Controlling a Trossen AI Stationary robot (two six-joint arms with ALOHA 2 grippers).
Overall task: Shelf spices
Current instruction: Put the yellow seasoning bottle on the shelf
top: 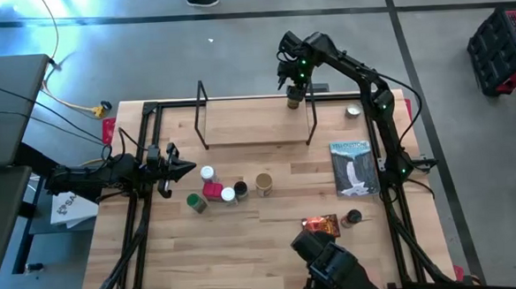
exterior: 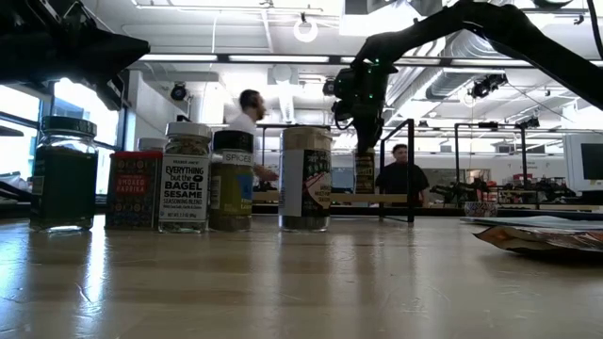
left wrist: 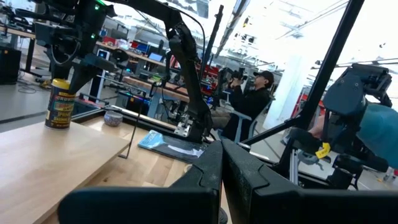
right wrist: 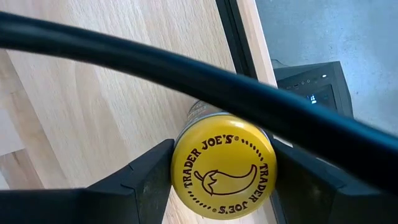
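- The right gripper [top: 296, 88] is at the far right end of the shelf [top: 248, 127], directly above a yellow-lidded spice jar [right wrist: 224, 165] that stands upright on the plank near the right wire upright [top: 310, 115].
- In the right wrist view, its two dark fingers [right wrist: 146, 180] flank the yellow lid, spread apart; whether they touch it cannot be told.
- The left gripper [top: 181, 169] is held well above the tabletop's left, its fingers pressed together and holding nothing.
- Six more spice containers [top: 221, 191] cluster on the tabletop [top: 246, 251] in front of the shelf; an orange-red packet [top: 320, 223] lies nearer the front edge.
- A grey-blue booklet [top: 353, 168] lies to the right.
- Judgement: the step appears to be releasing the jar on the shelf. To do it well, spread the fingers fully clear of the lid, then lift straight up, avoiding any sideways drag that could tip the jar or catch the wire upright.
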